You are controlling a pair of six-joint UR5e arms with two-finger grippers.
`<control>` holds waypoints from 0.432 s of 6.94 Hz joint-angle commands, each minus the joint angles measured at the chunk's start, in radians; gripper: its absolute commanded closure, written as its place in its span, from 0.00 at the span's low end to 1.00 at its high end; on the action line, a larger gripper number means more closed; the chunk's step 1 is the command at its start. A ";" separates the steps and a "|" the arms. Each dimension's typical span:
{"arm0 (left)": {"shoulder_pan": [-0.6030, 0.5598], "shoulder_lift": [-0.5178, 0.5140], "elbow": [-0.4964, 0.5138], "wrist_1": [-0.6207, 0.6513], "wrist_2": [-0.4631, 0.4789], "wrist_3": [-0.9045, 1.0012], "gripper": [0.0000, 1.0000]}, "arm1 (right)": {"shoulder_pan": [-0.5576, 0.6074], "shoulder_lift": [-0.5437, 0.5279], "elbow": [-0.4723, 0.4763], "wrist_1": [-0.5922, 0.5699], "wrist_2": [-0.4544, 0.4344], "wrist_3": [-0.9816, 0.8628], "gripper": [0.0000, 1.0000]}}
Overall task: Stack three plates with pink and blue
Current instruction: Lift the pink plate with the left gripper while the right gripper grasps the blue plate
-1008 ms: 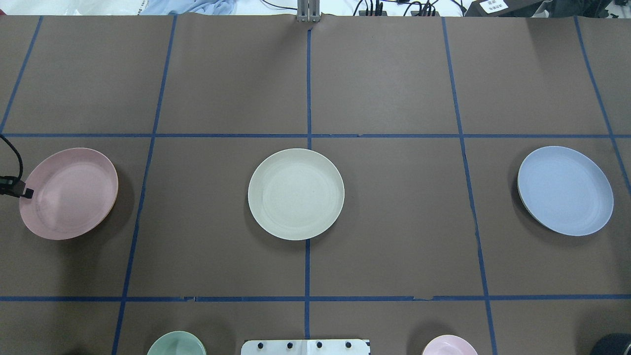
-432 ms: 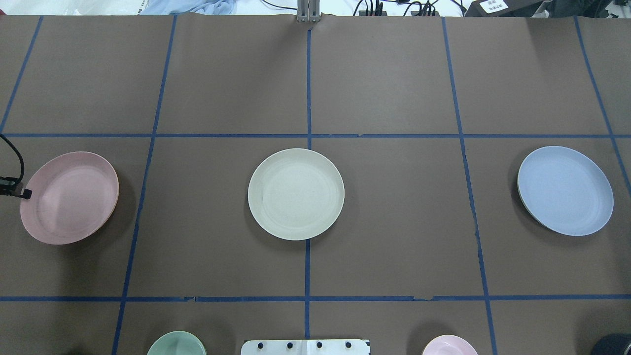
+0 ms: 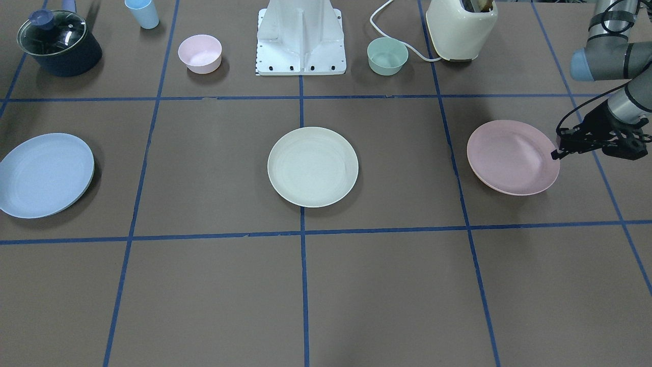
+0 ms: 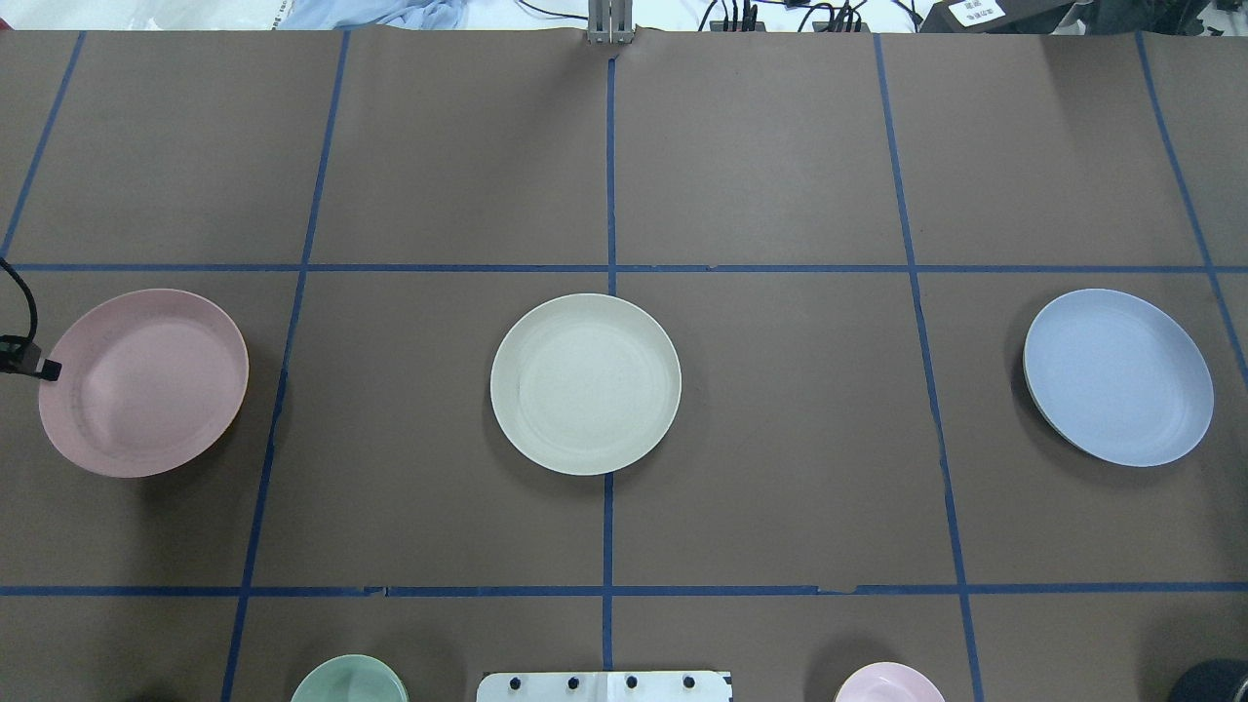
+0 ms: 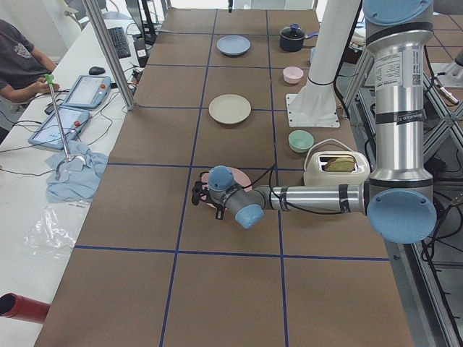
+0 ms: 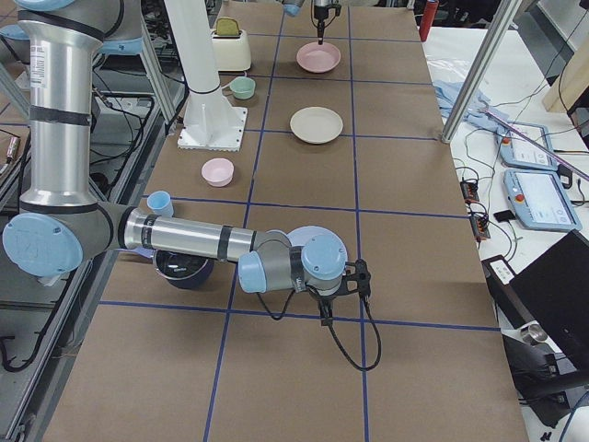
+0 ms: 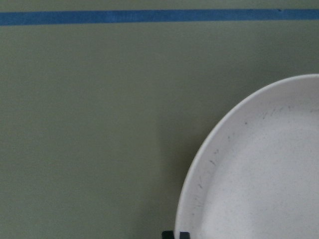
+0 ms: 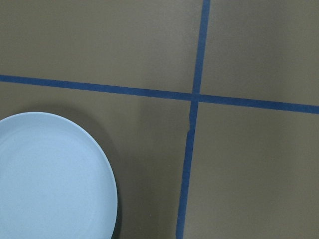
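Note:
The pale pink plate (image 3: pixel 512 158) (image 4: pixel 146 382) is at the table's left end, tilted, with a shadow under it. My left gripper (image 3: pixel 556 152) (image 4: pixel 47 370) is shut on its outer rim. The left wrist view shows the plate (image 7: pixel 259 174) with a fingertip (image 7: pixel 175 234) at its edge. The cream-white plate (image 3: pixel 313 166) (image 4: pixel 585 383) lies flat at the centre. The light blue plate (image 3: pixel 45 175) (image 4: pixel 1118 376) (image 8: pixel 50 179) lies at the right end. My right gripper (image 6: pixel 357 276) shows in the exterior right view, beside the blue plate. It is open.
Along the robot's side stand a small pink bowl (image 3: pixel 199 53), a mint-green bowl (image 3: pixel 387 55), a cream toaster (image 3: pixel 461 28), a dark lidded pot (image 3: pixel 58 43), a light blue cup (image 3: pixel 142 12) and the white robot base (image 3: pixel 300 38).
The pink plate in my left gripper has shifted a little toward the table's centre, and its far edge sits higher in the overhead view. The cream and blue plates have not moved.

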 commanded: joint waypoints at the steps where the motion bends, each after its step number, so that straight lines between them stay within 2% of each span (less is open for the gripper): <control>1: -0.069 -0.027 -0.189 0.262 -0.056 -0.001 1.00 | -0.076 0.048 -0.001 0.003 -0.009 0.068 0.00; 2: -0.070 -0.085 -0.282 0.433 -0.054 -0.015 1.00 | -0.116 0.061 -0.002 0.029 -0.036 0.133 0.00; 3: -0.070 -0.151 -0.333 0.553 -0.053 -0.047 1.00 | -0.172 0.061 -0.028 0.162 -0.093 0.256 0.00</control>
